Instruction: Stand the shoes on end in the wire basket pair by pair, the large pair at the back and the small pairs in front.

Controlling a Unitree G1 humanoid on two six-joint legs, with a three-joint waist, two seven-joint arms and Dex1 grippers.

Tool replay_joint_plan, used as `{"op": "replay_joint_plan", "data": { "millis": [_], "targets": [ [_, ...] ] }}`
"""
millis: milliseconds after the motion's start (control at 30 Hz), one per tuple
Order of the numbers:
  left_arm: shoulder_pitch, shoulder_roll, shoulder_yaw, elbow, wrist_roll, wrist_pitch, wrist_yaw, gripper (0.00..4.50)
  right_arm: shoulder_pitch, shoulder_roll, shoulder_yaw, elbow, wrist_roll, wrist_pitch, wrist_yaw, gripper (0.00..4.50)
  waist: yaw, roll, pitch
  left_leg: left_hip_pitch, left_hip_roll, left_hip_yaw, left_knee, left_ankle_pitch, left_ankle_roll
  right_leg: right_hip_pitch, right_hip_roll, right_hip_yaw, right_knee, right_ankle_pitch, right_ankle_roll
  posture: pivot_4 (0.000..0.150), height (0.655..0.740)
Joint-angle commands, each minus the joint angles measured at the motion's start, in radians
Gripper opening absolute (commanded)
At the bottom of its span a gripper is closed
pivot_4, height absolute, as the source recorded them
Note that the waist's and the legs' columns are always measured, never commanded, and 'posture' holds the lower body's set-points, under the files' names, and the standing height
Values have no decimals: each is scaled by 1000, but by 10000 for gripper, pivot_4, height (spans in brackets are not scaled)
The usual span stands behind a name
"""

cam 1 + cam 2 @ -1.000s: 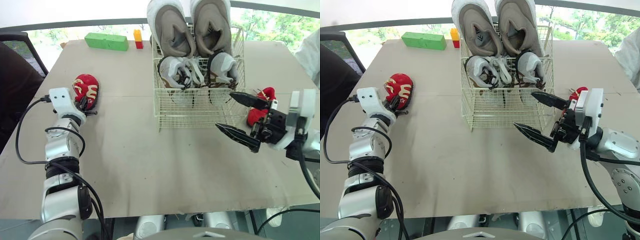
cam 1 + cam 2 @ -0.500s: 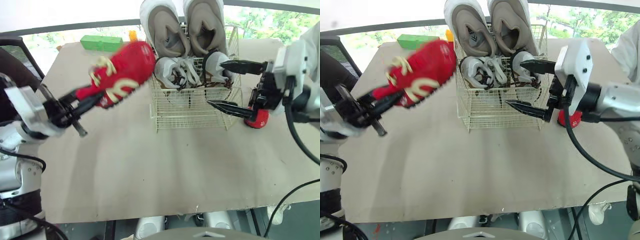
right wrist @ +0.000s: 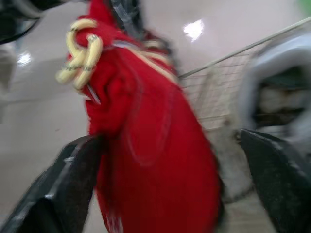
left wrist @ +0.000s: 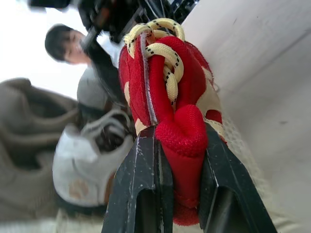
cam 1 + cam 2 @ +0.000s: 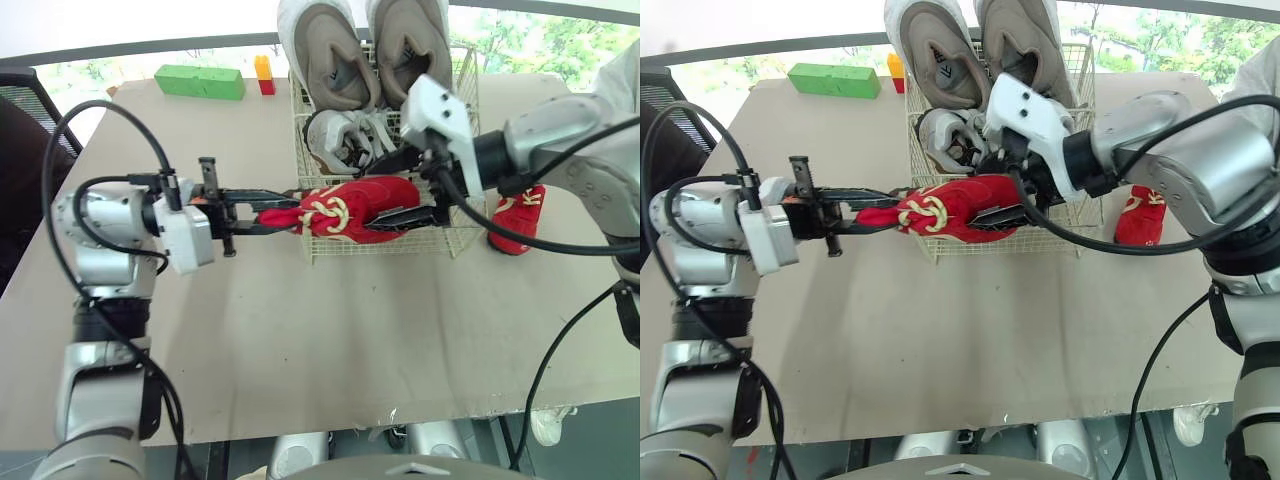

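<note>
left tool point(image 5: 283, 214) clamps red shoe point(image 5: 350, 207); right tool point(image 5: 385, 193) spread wide around it

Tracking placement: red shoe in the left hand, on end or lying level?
Lying level: red shoe clamped at the heel by the left hand, toe pointing sideways across the wire basket front.

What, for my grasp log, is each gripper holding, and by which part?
The left gripper pinches the red shoe by the padded rim at its opening end. The right gripper holds nothing; its open fingers straddle the shoe's toe end.
</note>
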Motion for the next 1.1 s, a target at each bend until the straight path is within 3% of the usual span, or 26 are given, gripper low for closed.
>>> {"op": "replay_joint_plan", "data": {
  "millis": [33, 100, 167, 233, 300, 333, 400, 500, 567, 700, 833, 1000, 1067, 1100],
  "targets": [
    [-41, -9, -4, 1, -39, -77, 13, 2865, -12, -12, 19, 20, -67, 0, 42, 22567, -2, 0, 0, 0, 0, 1, 0, 0, 0, 0, 0, 0, -1, 0, 0, 1500, 7400],
    [-47, -8, -8, -5, -64, -40, 31, 2865, -5, -5, -8, 22, -56, 29, 46, 13173, -1, 0, 0, 0, 0, 2, 0, -1, 1, 0, 0, 1, -1, 0, 1, 1500, 7400],
    [-22, 15, -10, -38, -112, 75, 40, 2865, 3, 1, -43, 19, -32, 67, 47, 7343, -2, 0, 0, 0, 0, 2, 1, -1, 2, 0, 0, 1, 0, 0, 1, 1500, 7400],
    [45, 56, 12, -131, -237, 454, 214, 12989, 27, -3, -93, 6, -12, 93, 37, 6278, -4, 0, 0, 0, 0, 2, 1, -2, 3, 0, 0, 1, 1, 1, 2, 1500, 7400],
    [141, 155, 61, -243, -601, 965, 499, 20481, 55, 23, -220, 23, 66, 186, -8, 6017, -7, -1, 1, 1, 1, 1, 1, -3, 5, 0, -3, 2, 2, 1, 2, 1500, 7400],
    [187, 193, 89, -287, -749, 1113, 589, 25650, 71, 45, -282, 23, 95, 215, -42, 5951, -9, -1, 1, 1, 2, 1, 1, -3, 5, 0, -3, 4, 2, 1, 2, 1500, 7400],
    [308, 262, 146, -375, -1001, 1314, 691, 30204, 100, 93, -405, 6, 167, 288, -104, 5717, -15, -5, 2, 1, 3, -2, 1, -3, 5, 0, -4, 3, 3, 1, 3, 1500, 7400],
    [476, 224, 203, -485, -1114, 1396, 839, 30204, 147, 181, -547, -48, 229, 358, -225, 5295, -19, -1, 3, 3, 3, -2, 0, -1, 0, 0, -6, 3, 6, 0, 3, 1500, 7400],
    [514, 136, 181, -557, -1135, 1388, 944, 30204, 184, 226, -585, -100, 256, 385, -286, 5266, -10, -1, 3, 3, 3, -2, 0, 0, -1, 0, -6, 3, 8, 0, 3, 1500, 7400],
    [459, -105, 51, -626, -1116, 1352, 1107, 30204, 256, 339, -626, -188, 303, 404, -412, 5248, 13, -2, 1, 5, 0, -4, 1, 0, 0, 2, -8, 2, 11, 0, 2, 1500, 7400],
    [399, -191, 15, -598, -1031, 1351, 1113, 30204, 281, 398, -661, -219, 347, 433, -495, 5245, 20, -3, 1, 6, -2, -3, 3, 0, 0, 3, -7, 3, 14, 0, 2, 1500, 7400],
    [322, -221, 23, -529, -963, 1348, 1064, 9855, 344, 460, -699, -267, 405, 454, -601, 5243, 15, -3, 1, 6, -2, -2, 3, 2, -4, 2, 0, 3, 13, 0, 2, 1500, 7400],
    [294, -199, 41, -501, -937, 1353, 1026, 4473, 384, 473, -722, -283, 415, 429, -633, 5242, 10, -3, 1, 6, -2, -2, 3, 2, -4, 2, 0, 3, 13, 0, 2, 1500, 7400],
    [277, -183, 50, -488, -914, 1352, 1005, 4090, 406, 470, -731, -300, 421, 404, -634, 10242, 8, -3, 1, 6, -2, -2, 3, 2, -4, 2, 0, 3, 13, 0, 2, 1500, 7400]
  ]
}}
